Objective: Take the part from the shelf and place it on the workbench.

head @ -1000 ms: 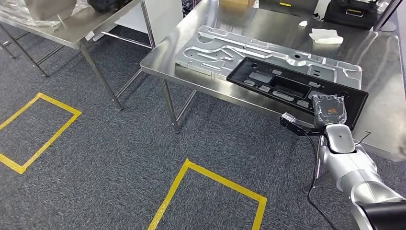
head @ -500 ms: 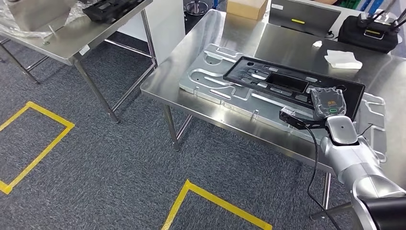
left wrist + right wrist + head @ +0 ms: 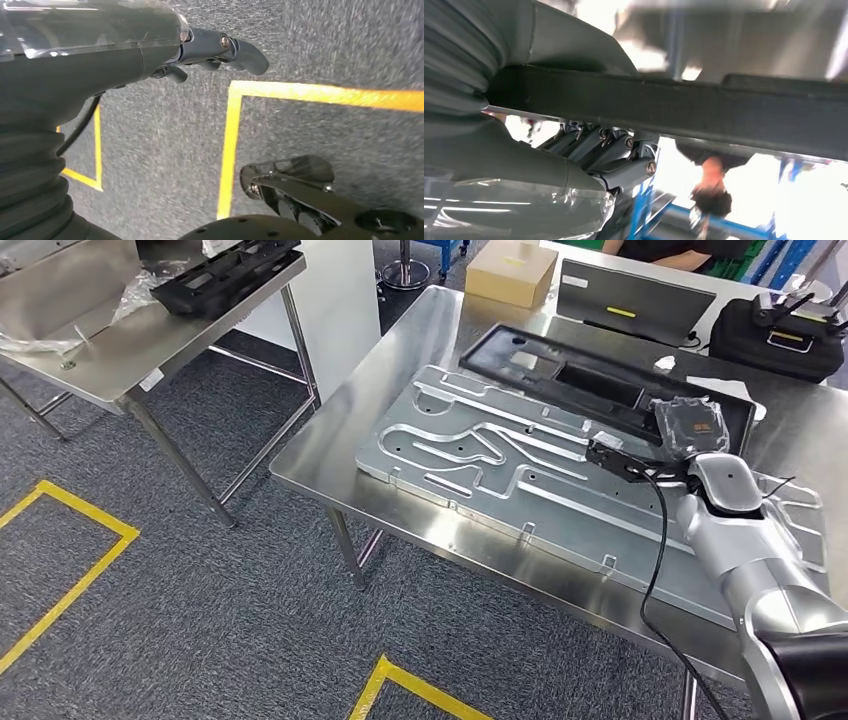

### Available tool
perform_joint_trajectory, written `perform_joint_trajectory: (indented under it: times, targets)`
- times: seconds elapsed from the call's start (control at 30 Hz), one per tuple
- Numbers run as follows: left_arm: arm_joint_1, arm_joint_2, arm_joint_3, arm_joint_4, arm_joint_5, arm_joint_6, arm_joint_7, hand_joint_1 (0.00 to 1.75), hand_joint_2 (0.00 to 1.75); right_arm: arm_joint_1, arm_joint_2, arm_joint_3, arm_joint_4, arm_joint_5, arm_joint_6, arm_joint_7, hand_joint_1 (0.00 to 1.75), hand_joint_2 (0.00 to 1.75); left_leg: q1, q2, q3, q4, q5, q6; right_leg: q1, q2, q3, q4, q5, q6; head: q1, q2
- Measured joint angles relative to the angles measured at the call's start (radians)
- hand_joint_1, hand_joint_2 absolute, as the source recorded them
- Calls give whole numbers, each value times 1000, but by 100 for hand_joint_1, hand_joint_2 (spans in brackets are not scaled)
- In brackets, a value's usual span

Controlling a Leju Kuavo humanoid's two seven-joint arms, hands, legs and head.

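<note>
The right hand [image 3: 690, 422] grips the black part [image 3: 590, 380] over the workbench [image 3: 330, 455], at two o'clock. The left hand [image 3: 150, 55] hangs with fingers curled, holding nothing.

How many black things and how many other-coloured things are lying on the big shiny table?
Black: 3 – long black panel held by the right hand, bag, laptop
Silver: 1 – metal plate
Brown: 1 – cardboard box
White: 2 – cloth, small scrap
Total: 7

Part [image 3: 600, 385] behind plate [image 3: 520, 475] on workbench [image 3: 330, 455]
</note>
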Motion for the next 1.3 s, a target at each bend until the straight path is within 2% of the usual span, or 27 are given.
perform_joint_trajectory:
  times: [0.07,0.1,0.13,0.17,0.2,0.23,0.27,0.33,0.37,0.47,0.57,0.6,0.73,0.8,0.93,1.13,1.3]
  targets:
    - [0,0,19,0,25,6,-11,0,175,25,-4,-1,-9,-30,7,-14,175,175,7,3,13,-114,110,-7,-7,1,11,6,-13,13,0,0]
    - [0,-1,27,0,33,9,-15,0,175,31,-5,-2,-12,-39,7,-16,175,175,7,4,20,-170,145,-10,-11,1,14,12,-19,20,0,0]
    - [-1,-3,36,0,42,12,-21,0,175,33,-6,-2,-13,-46,7,-14,175,175,7,5,23,-210,165,-6,-11,3,12,17,-22,27,0,0]
    - [-2,-4,43,1,49,14,-27,0,175,34,-8,-2,-13,-51,6,-12,175,175,6,6,22,-230,171,1,-10,4,8,21,-24,35,0,0]
    - [-2,-5,50,1,55,14,-34,0,175,34,-10,-3,-13,-54,6,-10,175,175,3,6,20,-235,166,11,-9,6,6,21,-25,41,1,0]
    - [-3,-5,57,1,61,13,-41,0,175,34,-14,-3,-13,-56,5,-9,175,175,3,7,21,-239,173,19,-7,6,5,20,-26,42,1,0]
    - [-3,-5,62,1,64,13,-47,0,175,34,-18,-3,-12,-59,4,-8,175,175,3,5,22,-242,179,22,-7,5,6,19,-26,35,1,0]
    - [-4,-6,71,1,66,13,-54,0,175,32,-24,-3,-10,-64,1,-6,175,175,2,2,22,-246,183,23,-7,4,8,17,-26,10,1,0]
    - [-5,-6,73,1,66,14,-56,0,175,31,-27,-3,-9,-66,-2,-4,175,175,1,1,22,-246,183,25,-7,4,9,15,-26,1,1,0]
    - [-6,-6,77,1,63,19,-57,0,175,32,-30,-3,-2,-66,-10,1,175,175,-2,-1,22,-245,180,32,-8,2,13,10,-25,0,1,0]
    - [-7,-8,79,1,61,22,-58,0,175,34,-30,-3,6,-67,-15,1,175,175,-6,-1,22,-245,177,37,-9,1,14,8,-26,6,1,0]
    - [-8,-9,80,1,61,22,-60,0,175,36,-29,-3,8,-69,-15,-5,175,175,-6,-1,22,-244,176,39,-10,0,14,7,-26,12,1,0]
    - [-12,-9,84,1,67,22,-71,0,175,58,-15,0,14,-84,-14,-64,175,175,-7,0,23,-244,171,42,-13,-1,17,4,-31,51,1,0]
    - [-15,-10,86,1,67,21,-74,0,175,79,2,7,15,-85,-14,-86,175,175,-7,0,25,-245,168,42,-13,-1,17,4,-33,58,1,0]
    - [-20,-10,90,1,65,24,-74,0,175,116,36,31,18,-82,-14,-99,175,175,-7,0,28,-249,168,41,-13,-1,17,6,-36,62,1,0]
    - [-21,-11,93,1,61,30,-73,0,175,133,102,73,43,-69,-30,-67,175,175,-6,3,35,-256,167,38,-12,2,18,7,-39,59,1,0]
    - [-21,-11,98,1,60,34,-69,0,175,122,124,86,65,-74,-32,-60,175,175,-6,3,38,-257,166,33,-9,1,20,9,-41,56,1,0]
